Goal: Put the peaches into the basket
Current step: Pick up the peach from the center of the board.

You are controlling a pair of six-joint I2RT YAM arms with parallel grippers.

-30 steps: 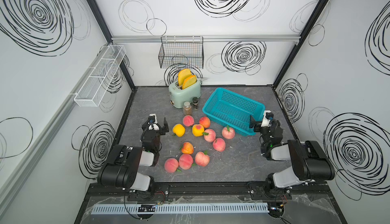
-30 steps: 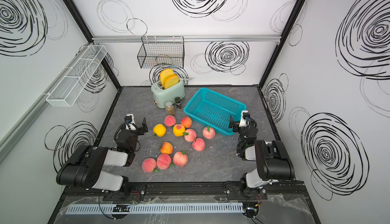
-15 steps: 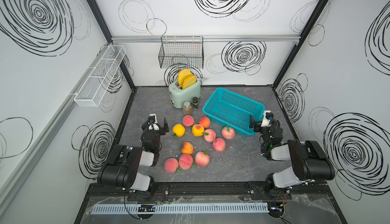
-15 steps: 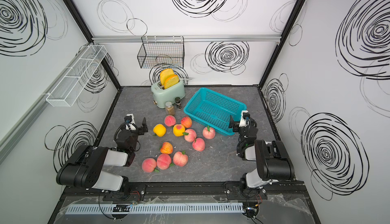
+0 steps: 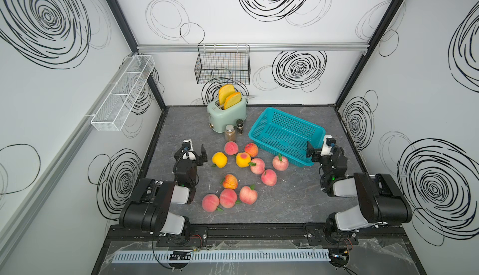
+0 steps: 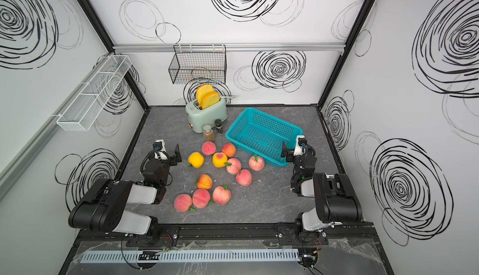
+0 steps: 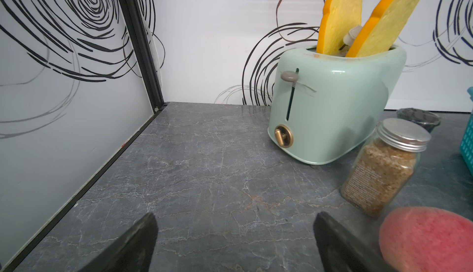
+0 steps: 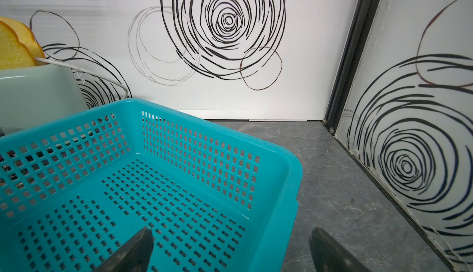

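- The grey table [image 5: 293, 209] carries everything.
- The teal basket [image 5: 287, 136] sits toward the table's far right side, just beside the mint toaster [image 5: 228, 115].
- The right gripper [image 8: 231, 232] hangs over the basket's near corner, jaws spread wide and empty.
- The left gripper [image 7: 235, 222] hangs over bare table, jaws likewise apart and empty.
- Eleven peaches [image 5: 269, 177] lie loose on the table between the arms, all outside the basket.

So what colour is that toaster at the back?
The toaster is pale mint green, clearest in the left wrist view.
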